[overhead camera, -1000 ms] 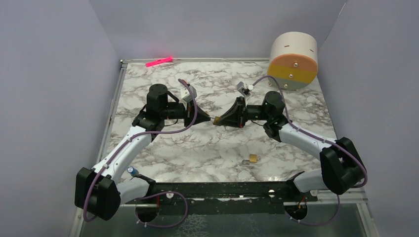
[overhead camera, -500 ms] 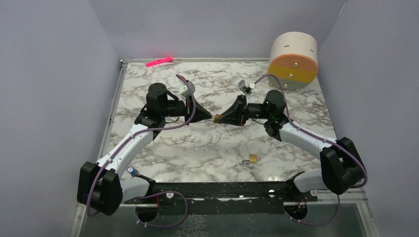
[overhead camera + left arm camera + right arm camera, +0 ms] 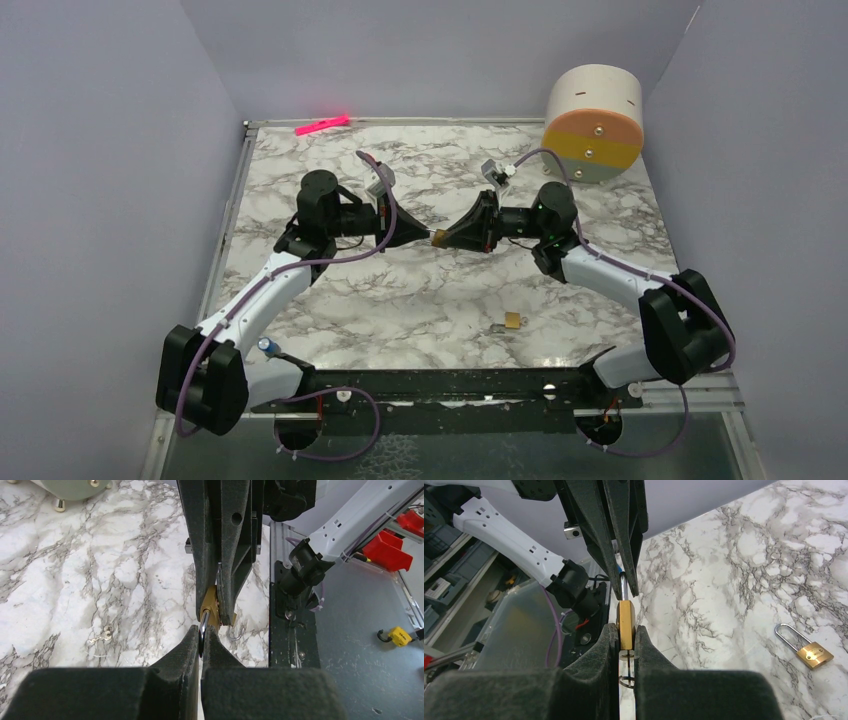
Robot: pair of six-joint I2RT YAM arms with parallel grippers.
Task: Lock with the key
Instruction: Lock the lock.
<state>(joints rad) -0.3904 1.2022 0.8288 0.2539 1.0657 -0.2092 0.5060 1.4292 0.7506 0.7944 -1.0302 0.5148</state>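
A small brass padlock (image 3: 626,620) hangs in mid-air above the middle of the marble table (image 3: 400,300). My right gripper (image 3: 626,630) is shut on its brass body. My left gripper (image 3: 201,637) comes from the opposite side and is shut on the padlock's silver shackle (image 3: 204,622). In the top view the two grippers meet tip to tip: left gripper (image 3: 427,238), right gripper (image 3: 441,238). The key (image 3: 626,665) shows edge-on as a thin sliver with a wire ring, sticking out of the padlock's underside between my right fingers.
A second brass padlock (image 3: 512,321) with its shackle up lies on the marble near the front right. A small silver key-like piece (image 3: 102,635) lies on the marble. A cream and orange drum (image 3: 594,122) stands back right, a pink marker (image 3: 322,125) back left.
Both wrists have shifted slightly and the left wrist has rolled a little. The meeting point has risen a touch. Both grips on the padlock are unchanged.
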